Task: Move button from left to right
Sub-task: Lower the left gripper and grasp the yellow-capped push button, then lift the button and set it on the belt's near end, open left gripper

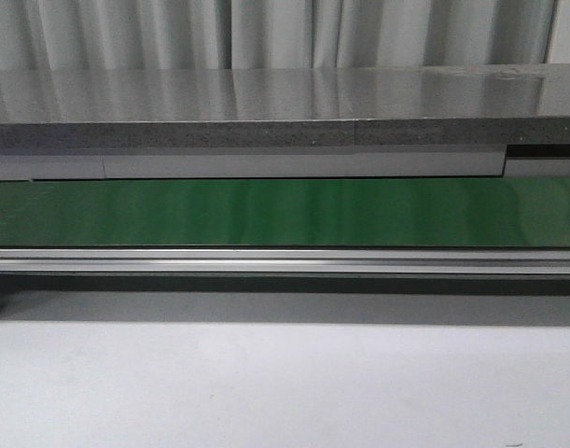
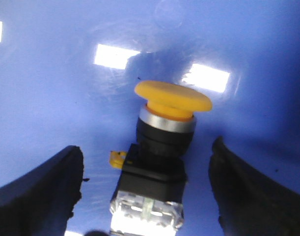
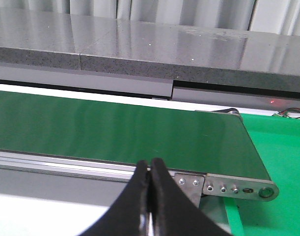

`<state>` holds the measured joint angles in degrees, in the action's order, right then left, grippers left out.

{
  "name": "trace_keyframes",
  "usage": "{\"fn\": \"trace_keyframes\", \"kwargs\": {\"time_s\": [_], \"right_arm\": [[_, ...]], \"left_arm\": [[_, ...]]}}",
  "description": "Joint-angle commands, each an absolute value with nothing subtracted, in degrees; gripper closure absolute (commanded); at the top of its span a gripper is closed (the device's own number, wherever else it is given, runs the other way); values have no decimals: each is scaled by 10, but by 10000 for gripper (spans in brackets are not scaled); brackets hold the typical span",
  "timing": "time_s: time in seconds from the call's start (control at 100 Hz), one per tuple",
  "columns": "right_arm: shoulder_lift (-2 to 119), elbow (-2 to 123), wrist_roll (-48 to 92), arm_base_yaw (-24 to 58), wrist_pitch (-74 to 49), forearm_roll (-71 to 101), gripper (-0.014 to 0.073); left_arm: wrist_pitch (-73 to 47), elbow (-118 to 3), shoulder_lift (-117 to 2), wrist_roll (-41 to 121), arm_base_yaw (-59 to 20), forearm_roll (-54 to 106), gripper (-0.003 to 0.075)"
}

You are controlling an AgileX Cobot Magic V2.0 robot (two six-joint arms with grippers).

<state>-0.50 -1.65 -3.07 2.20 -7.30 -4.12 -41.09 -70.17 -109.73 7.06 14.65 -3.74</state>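
Observation:
The button [image 2: 164, 142] lies on a glossy blue surface [image 2: 51, 88] in the left wrist view: an orange-yellow mushroom head, silver collar, black boxy body and a pale contact block with a small green mark. My left gripper [image 2: 150, 162] is open, its two black fingers [image 2: 46, 191] standing either side of the button's body with blue gaps between. My right gripper [image 3: 150, 169] is shut with nothing between its fingers, hanging in front of the green conveyor belt [image 3: 115, 128]. Neither gripper nor the button shows in the front view.
A green conveyor belt [image 1: 285, 212] runs across the front view behind an aluminium rail [image 1: 285, 261], under a grey stone ledge [image 1: 266, 112]. White tabletop [image 1: 285, 383] lies in front. The belt's end roller bracket [image 3: 238, 187] and a bright green mat [image 3: 282, 142] sit by the right gripper.

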Motion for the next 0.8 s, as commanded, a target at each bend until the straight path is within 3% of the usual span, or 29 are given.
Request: {"fn": "trace_keyframes", "kwargs": {"time_s": [0.0, 0.14, 0.23, 0.52, 0.79], "right_arm": [[-11, -17, -32, 20, -28, -43, 715], [-11, -17, -32, 20, -28, -43, 715], [-11, -17, -32, 20, -28, -43, 715], [-11, -17, -32, 20, -28, -43, 715], [-11, -17, -32, 20, -28, -43, 715]], "left_arm": [[-391, -717, -1081, 70, 147, -33, 213], [-382, -717, -1093, 70, 147, -33, 239], [-382, -717, -1095, 70, 147, -33, 297], [-390, -717, -1091, 70, 147, -33, 707], [-453, -773, -1043, 70, 147, -22, 715]]}}
